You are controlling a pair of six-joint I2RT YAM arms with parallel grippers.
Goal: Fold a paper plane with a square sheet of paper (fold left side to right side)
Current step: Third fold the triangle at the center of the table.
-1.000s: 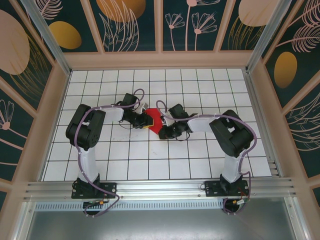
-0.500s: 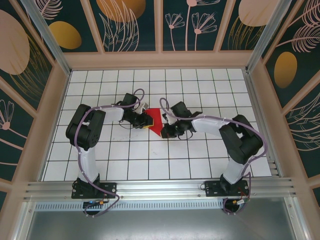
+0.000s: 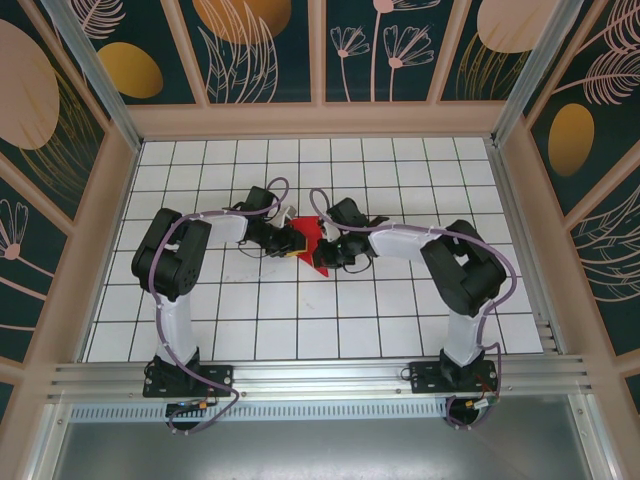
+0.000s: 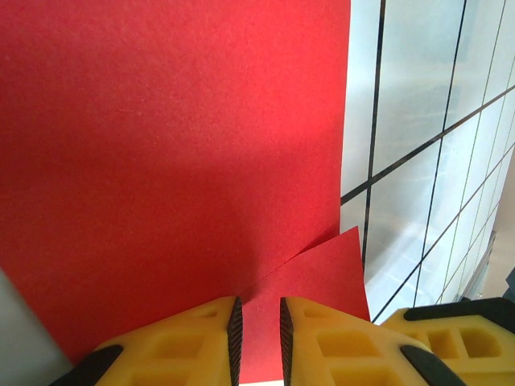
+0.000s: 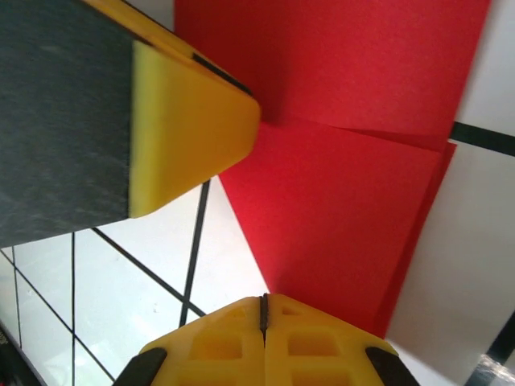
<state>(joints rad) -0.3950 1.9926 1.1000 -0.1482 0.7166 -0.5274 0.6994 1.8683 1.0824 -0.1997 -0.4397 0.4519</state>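
At the near edge of the table (image 3: 300,330), the bases of the left arm (image 3: 175,260) and the right arm (image 3: 465,275) are seen fixed to an aluminium rail (image 3: 320,372). Both arms are bent inward over the white gridded surface.

Toward the middle of the table, the red paper (image 3: 312,238) is shown lying flat as a folded wedge, its point turned to the near side. It is flanked by the left gripper (image 3: 291,241) on its left edge and the right gripper (image 3: 328,252) on its right edge, the two set close together.

In the left wrist view, the left gripper (image 4: 257,310) is seen with its yellow fingers parted by a narrow slit only, over the edge of the red paper (image 4: 161,161). A small folded flap is visible just beside them. Whether the sheet is touched or pinched cannot be told.

In the right wrist view, the right gripper (image 5: 264,304) is seen fully closed, finger against finger, its tips at the border of the layered red paper (image 5: 346,201). No sheet is seen between them. A finger of the left gripper (image 5: 193,121) is seen beyond, at the paper's other edge.

At the far side, the table is bounded by patterned wall panels (image 3: 270,50).
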